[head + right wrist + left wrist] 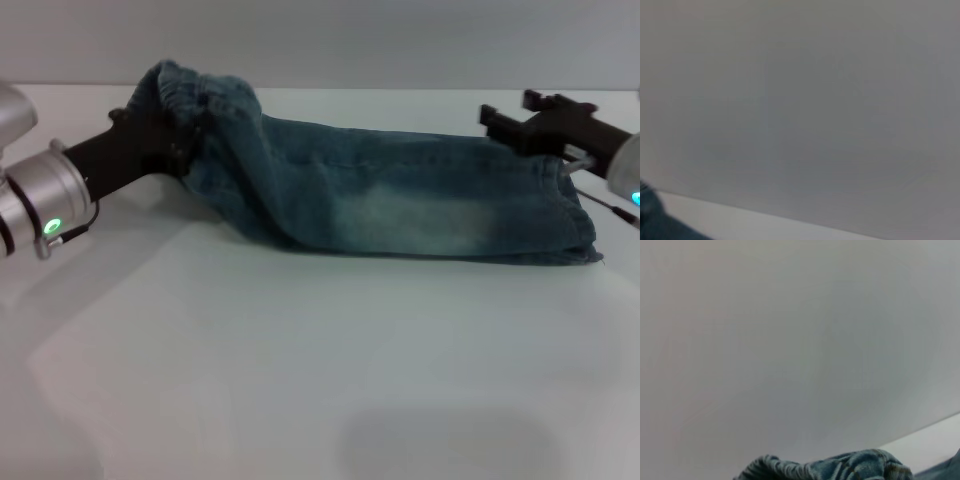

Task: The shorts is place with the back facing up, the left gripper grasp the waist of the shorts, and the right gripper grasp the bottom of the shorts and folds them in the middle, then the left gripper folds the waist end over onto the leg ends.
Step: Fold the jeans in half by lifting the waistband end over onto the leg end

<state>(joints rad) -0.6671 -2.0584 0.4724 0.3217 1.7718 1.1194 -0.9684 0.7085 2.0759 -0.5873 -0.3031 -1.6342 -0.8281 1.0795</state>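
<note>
The faded blue-green denim shorts lie folded lengthwise in a long strip across the white table. At the left end, the ruffled waist is raised off the table, and my left gripper is shut on it, its fingers buried in the cloth. The left wrist view shows the gathered waist band with orange stitching. The flat leg hems rest on the table at the right. My right gripper hovers just behind the hem end, its two fingers apart and holding nothing. A corner of denim shows in the right wrist view.
A plain grey wall rises behind the table's far edge. Bare white table surface stretches in front of the shorts toward me.
</note>
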